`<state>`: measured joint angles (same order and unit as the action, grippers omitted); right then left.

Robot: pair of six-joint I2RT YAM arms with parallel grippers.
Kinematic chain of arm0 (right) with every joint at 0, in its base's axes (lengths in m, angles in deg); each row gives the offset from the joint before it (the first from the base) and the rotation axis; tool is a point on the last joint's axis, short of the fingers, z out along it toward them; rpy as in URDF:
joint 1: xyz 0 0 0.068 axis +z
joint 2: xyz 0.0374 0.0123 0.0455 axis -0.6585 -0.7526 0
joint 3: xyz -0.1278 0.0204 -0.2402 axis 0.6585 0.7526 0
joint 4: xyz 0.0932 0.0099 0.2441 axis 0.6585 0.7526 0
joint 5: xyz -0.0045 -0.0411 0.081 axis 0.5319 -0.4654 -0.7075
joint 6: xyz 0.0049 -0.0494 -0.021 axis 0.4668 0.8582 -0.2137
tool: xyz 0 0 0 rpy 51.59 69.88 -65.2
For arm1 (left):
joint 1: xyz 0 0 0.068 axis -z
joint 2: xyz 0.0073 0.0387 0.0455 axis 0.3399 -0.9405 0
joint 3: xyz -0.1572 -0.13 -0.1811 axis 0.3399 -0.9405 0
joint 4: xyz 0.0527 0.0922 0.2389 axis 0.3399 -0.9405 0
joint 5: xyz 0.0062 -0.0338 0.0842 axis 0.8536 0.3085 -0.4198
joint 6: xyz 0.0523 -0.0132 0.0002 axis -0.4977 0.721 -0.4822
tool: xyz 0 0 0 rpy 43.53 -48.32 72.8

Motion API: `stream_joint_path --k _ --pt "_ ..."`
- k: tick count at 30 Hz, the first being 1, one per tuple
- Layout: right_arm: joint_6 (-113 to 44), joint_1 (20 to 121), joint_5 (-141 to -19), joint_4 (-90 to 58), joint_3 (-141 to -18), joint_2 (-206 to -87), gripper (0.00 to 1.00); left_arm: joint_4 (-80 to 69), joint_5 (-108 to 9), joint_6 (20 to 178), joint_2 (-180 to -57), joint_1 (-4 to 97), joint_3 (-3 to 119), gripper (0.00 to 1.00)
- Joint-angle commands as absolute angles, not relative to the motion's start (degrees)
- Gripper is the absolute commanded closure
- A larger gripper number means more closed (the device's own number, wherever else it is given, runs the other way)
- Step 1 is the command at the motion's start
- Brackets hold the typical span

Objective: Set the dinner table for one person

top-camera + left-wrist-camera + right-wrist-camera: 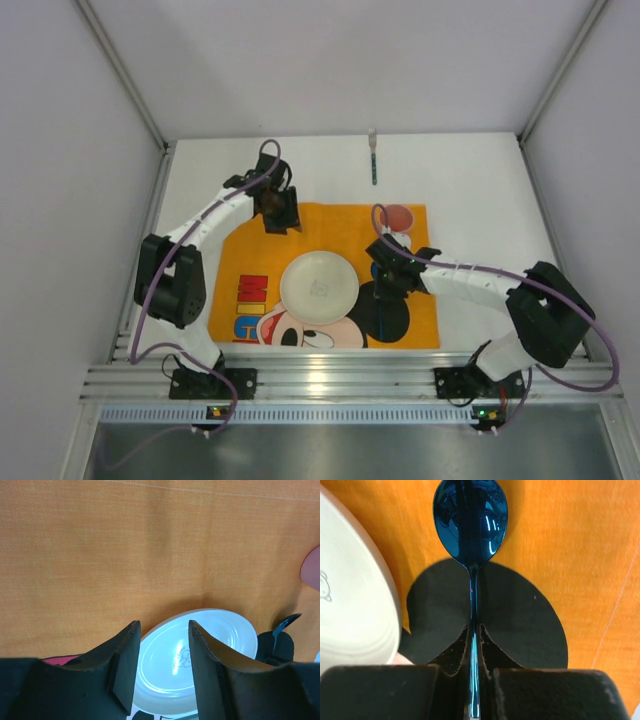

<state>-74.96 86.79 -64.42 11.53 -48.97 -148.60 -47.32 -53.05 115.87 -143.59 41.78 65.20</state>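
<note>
Now the right gripper (474, 636) is clenched on the blue spoon (470, 520) by its handle, bowl pointing straight ahead, over the mat (330, 222) just right of the plate (318, 283) on the table (470, 180); the left gripper (164, 627) hangs released, empty.

The left arm (215, 215) and the right arm (465, 282) are made of smooth white tubes, with fat black blocks at the bends. A thin purple cable (132, 325) runs along each arm in big loops. Each arm stands on a small flat black base (212, 383). The left gripper (281, 220) and the right gripper (387, 282) are black. Up close, the fingers (122, 665) are black too. They are thick at the bottom and thin at the tip, with smooth, clean edges.
</note>
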Motion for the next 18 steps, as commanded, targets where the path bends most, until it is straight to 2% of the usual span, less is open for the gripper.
stream_joint_path --k 1,7,8,9,10,12,13,16,18 --pt "-72.8 87.7 -60.5 5.9 -53.8 -150.5 1.0 -47.4 -53.7 115.4 -141.9 41.8 68.4 0.51" --pt "-72.1 87.6 -57.0 7.3 -57.7 -152.0 1.0 -47.6 -53.8 115.2 -145.4 41.9 73.5 0.51" --pt "-71.4 87.7 -56.9 8.0 -59.0 -152.0 0.97 -47.5 -53.6 115.2 -146.1 41.9 74.6 0.51" --pt "-71.2 87.6 -57.0 8.7 -59.7 -151.9 0.88 -47.6 -53.5 115.2 -148.2 41.9 76.1 0.51" --pt "-71.0 87.6 -57.0 10.2 -60.3 -151.6 0.71 -47.6 -53.3 115.3 -149.3 42.0 77.5 0.51" --pt "-70.4 87.8 -57.1 12.4 -61.6 -149.6 0.59 -47.3 -52.6 115.5 -153.6 42.3 82.8 0.51" --pt "-70.1 87.8 -57.1 13.2 -62.0 -148.7 0.43 -47.0 -51.9 115.4 -155.1 42.7 87.0 0.5" --pt "-69.2 88.3 -56.9 16.7 -63.8 -144.1 0.34 -45.6 -50.4 115.3 -162.5 43.7 97.1 0.49" --pt "-69.0 88.4 -56.8 20.1 -65.0 -140.9 0.33 -44.8 -48.9 115.3 -168.8 44.1 102.7 0.48"
